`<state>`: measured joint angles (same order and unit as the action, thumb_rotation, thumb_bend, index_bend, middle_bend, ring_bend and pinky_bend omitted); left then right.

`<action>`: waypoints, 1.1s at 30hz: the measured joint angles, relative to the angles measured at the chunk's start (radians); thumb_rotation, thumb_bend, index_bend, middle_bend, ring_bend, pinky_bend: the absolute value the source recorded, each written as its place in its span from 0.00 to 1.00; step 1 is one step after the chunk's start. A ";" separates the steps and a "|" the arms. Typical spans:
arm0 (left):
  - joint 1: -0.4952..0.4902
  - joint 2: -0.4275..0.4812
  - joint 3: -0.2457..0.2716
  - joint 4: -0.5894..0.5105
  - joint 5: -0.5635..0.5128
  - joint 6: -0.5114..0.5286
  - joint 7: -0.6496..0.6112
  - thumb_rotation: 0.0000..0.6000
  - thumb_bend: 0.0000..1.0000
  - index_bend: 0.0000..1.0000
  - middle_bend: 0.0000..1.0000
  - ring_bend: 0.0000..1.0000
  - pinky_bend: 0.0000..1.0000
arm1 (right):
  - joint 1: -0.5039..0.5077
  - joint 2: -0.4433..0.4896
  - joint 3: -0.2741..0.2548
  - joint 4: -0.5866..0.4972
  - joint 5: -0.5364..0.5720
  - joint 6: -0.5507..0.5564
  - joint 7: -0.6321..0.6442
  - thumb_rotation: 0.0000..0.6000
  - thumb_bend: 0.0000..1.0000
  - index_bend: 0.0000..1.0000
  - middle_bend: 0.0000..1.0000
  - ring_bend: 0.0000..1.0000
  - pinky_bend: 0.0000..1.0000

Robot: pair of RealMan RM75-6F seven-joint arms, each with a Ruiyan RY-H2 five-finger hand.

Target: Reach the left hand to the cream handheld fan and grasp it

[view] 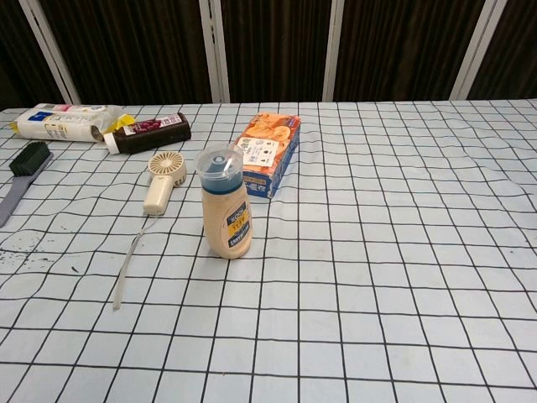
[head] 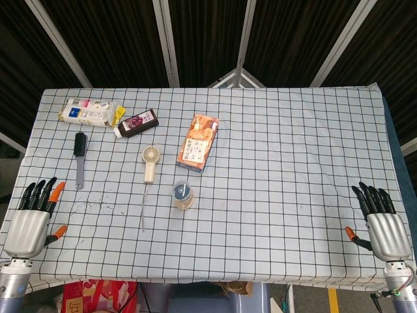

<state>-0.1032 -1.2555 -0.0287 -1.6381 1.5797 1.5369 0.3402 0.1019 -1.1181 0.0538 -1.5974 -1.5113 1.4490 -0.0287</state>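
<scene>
The cream handheld fan [head: 150, 163] lies flat on the checked tablecloth, round head toward the back, with a pale strap trailing toward the front; it also shows in the chest view as the fan [view: 164, 180]. My left hand [head: 32, 218] rests at the front left corner of the table, fingers apart, holding nothing, well to the left of and nearer than the fan. My right hand [head: 383, 225] sits at the front right corner, fingers spread and empty. Neither hand shows in the chest view.
A sauce bottle [view: 225, 206] stands upright just right of the fan. An orange snack box [head: 198, 141] lies behind it. A dark tube [head: 135, 122], a white packet [head: 86, 112] and a brush [head: 80, 156] lie at the back left.
</scene>
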 measured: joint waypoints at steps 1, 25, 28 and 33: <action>0.000 0.000 0.000 0.000 0.000 -0.001 0.000 1.00 0.15 0.00 0.00 0.00 0.00 | 0.000 0.000 0.000 0.000 0.000 0.000 0.000 1.00 0.28 0.00 0.00 0.00 0.00; -0.102 -0.034 -0.077 -0.050 -0.134 -0.171 0.107 1.00 0.62 0.00 0.78 0.67 0.67 | 0.000 -0.002 0.000 0.003 -0.001 0.001 0.000 1.00 0.28 0.00 0.00 0.00 0.00; -0.157 -0.060 -0.116 -0.065 -0.231 -0.253 0.167 1.00 0.65 0.00 0.80 0.68 0.68 | 0.001 0.000 0.000 0.002 0.000 -0.002 0.003 1.00 0.28 0.00 0.00 0.00 0.00; -0.262 -0.122 -0.180 -0.067 -0.426 -0.375 0.295 1.00 0.67 0.00 0.80 0.68 0.68 | 0.003 0.001 0.001 0.002 0.003 -0.006 0.007 1.00 0.28 0.00 0.00 0.00 0.00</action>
<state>-0.3657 -1.3773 -0.2090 -1.7047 1.1533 1.1617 0.6353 0.1046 -1.1167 0.0549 -1.5953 -1.5084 1.4426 -0.0219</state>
